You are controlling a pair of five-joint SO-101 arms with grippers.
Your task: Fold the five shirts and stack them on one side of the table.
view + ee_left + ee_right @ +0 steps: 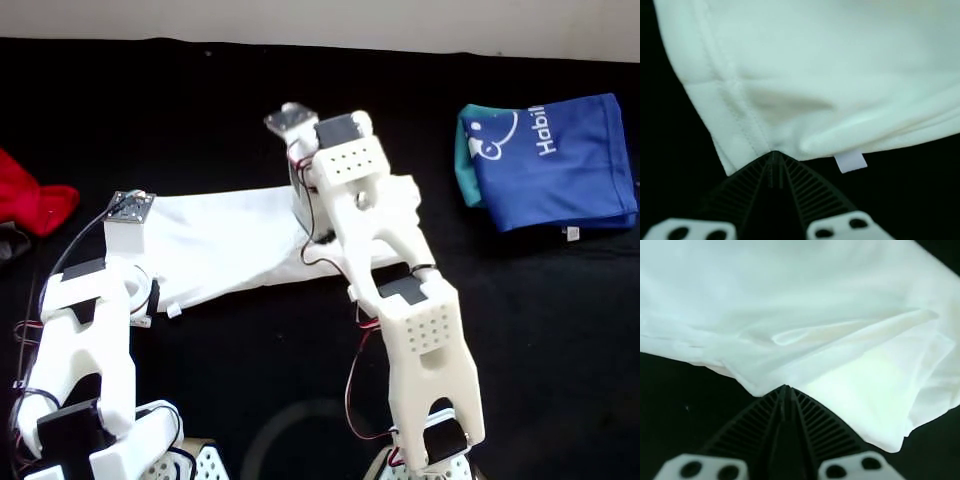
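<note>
My left gripper (774,156) is closest; its two black fingers are squeezed together on the edge of the white shirt (815,75), right by a seam, with a little white tag (850,161) just beside them; my right gripper (785,390) is pinched together on another edge of the same shirt, where the cloth lies in soft layers; I think I hold both spots so I can pull the cloth flat and straight for a fold; the shirt lies on the black table (200,100) as a long strip, running sideways from my left arm to my right arm, a bit slanted; farther off, on my right side, a folded blue shirt (550,165) sits with some teal cloth (463,150) peeking out, the start of the stack, I guess; a red shirt (30,200) lies crumpled at the left edge.
</note>
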